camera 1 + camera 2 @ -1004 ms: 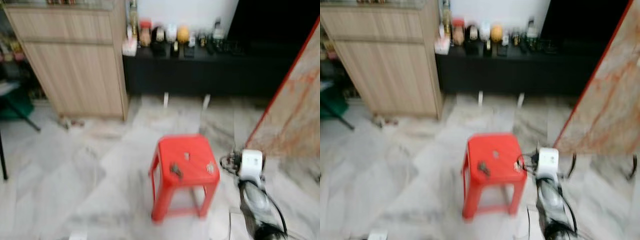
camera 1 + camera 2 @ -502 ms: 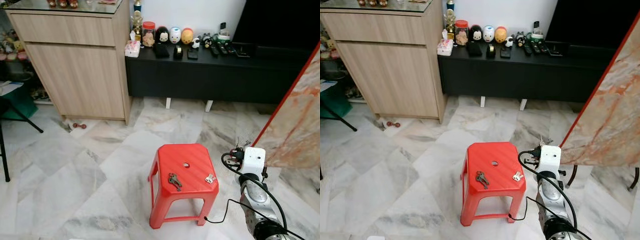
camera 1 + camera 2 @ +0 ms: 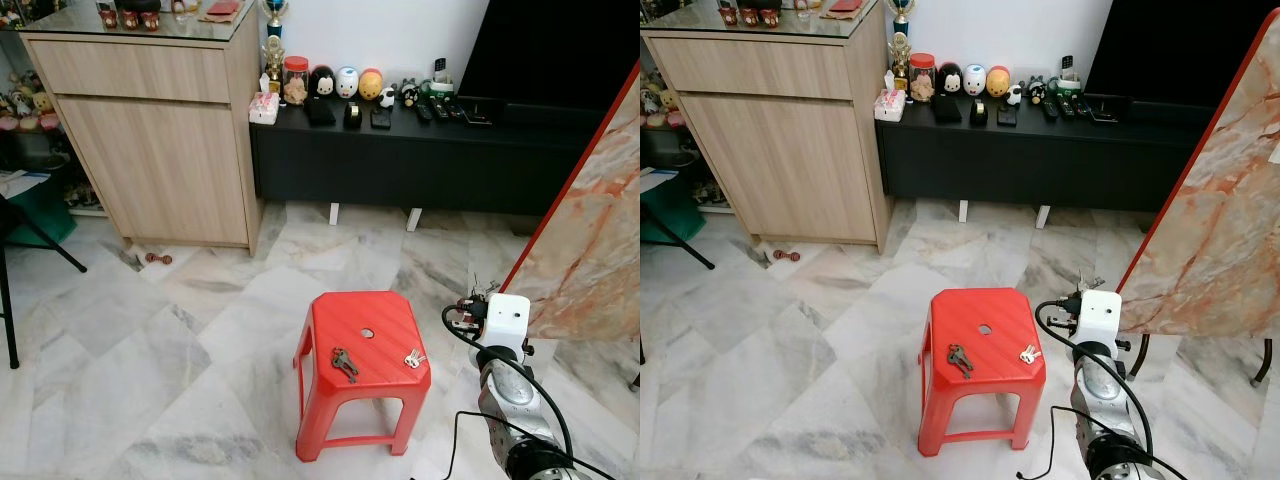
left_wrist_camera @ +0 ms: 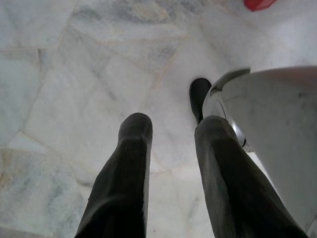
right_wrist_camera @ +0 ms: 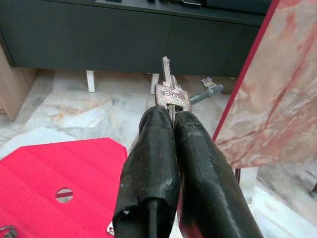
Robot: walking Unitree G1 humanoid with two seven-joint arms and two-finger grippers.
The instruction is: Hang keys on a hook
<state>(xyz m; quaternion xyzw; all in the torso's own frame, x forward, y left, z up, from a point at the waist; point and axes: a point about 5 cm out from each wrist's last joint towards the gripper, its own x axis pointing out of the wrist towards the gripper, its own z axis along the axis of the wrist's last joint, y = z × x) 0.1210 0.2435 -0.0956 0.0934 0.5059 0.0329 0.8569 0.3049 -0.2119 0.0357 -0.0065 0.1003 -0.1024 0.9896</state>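
My right gripper [image 5: 171, 116] is shut on a silver bunch of keys [image 5: 171, 92]; one key sticks up from the fingertips and another juts off to the side. In the head views those keys [image 3: 482, 292] show at the tip of the right arm, just right of a red plastic stool [image 3: 362, 330]. Two more key bunches lie on the stool's top: a dark one [image 3: 344, 362] and a small silver one [image 3: 412, 357]. My left gripper [image 4: 171, 129] hangs open over the marble floor beside the robot's white body. I see no hook.
A wooden cabinet [image 3: 160, 140] stands at the back left. A low black console [image 3: 420, 150] with figurines and remotes runs along the far wall. A marble-patterned slab with a red edge [image 3: 590, 220] leans at the right. A black chair leg [image 3: 8, 310] is at far left.
The camera has steadied from blur to sharp and shifted slightly, so the stool sits a little lower in view. The right arm keeps its hold on the keys.
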